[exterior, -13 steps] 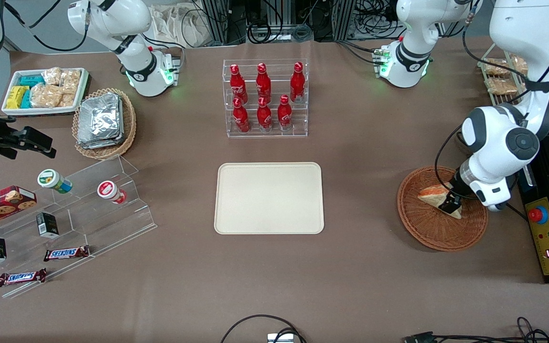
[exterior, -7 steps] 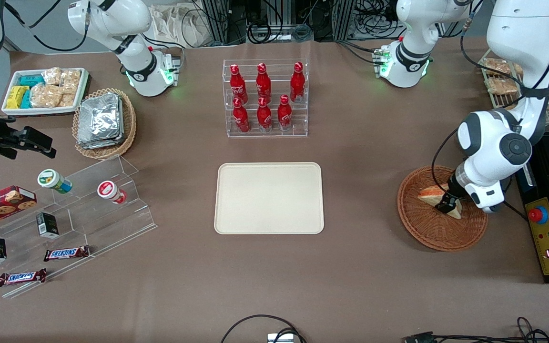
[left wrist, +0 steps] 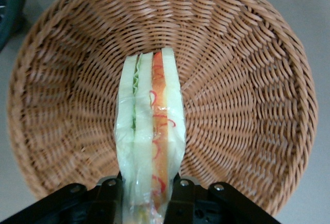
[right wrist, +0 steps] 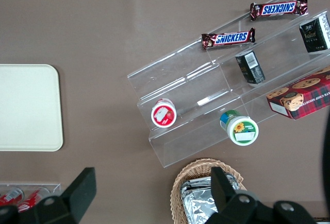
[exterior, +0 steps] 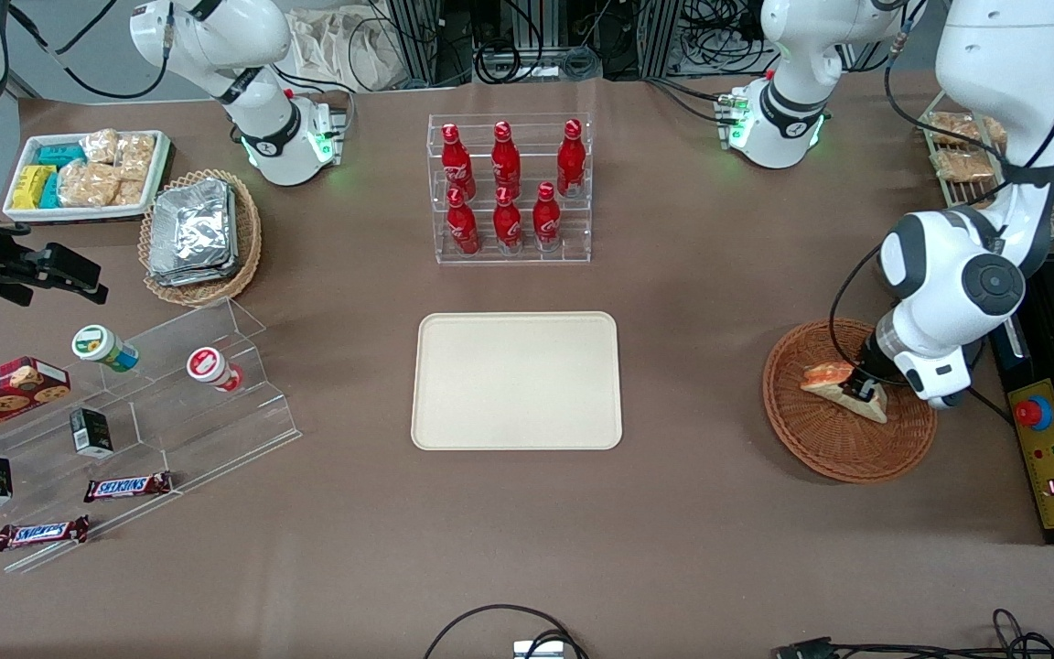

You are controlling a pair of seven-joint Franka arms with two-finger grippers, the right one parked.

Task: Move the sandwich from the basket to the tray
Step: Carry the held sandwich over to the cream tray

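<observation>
The sandwich [exterior: 829, 377] is a wrapped wedge of white bread with red-orange and green filling, over the reddish-brown wicker basket [exterior: 811, 439] at the working arm's end of the table. My left gripper [exterior: 861, 388] is shut on the sandwich's thick end. In the left wrist view the sandwich [left wrist: 150, 141] stands on edge between the two black fingers [left wrist: 109, 193], with the basket [left wrist: 242, 95] below it. The cream-beige tray [exterior: 517, 381] lies in the middle of the table, well apart from the basket.
A clear rack of red bottles [exterior: 509, 188] stands farther from the front camera than the tray. A black control box with a red button [exterior: 1044, 448] lies beside the basket. A clear stepped shelf with snacks [exterior: 134, 412] and a tan basket of foil packets [exterior: 202, 233] are toward the parked arm's end.
The gripper has closed on the sandwich and tipped it, so its filling edge now faces more upward. The wrist stayed over the basket.
</observation>
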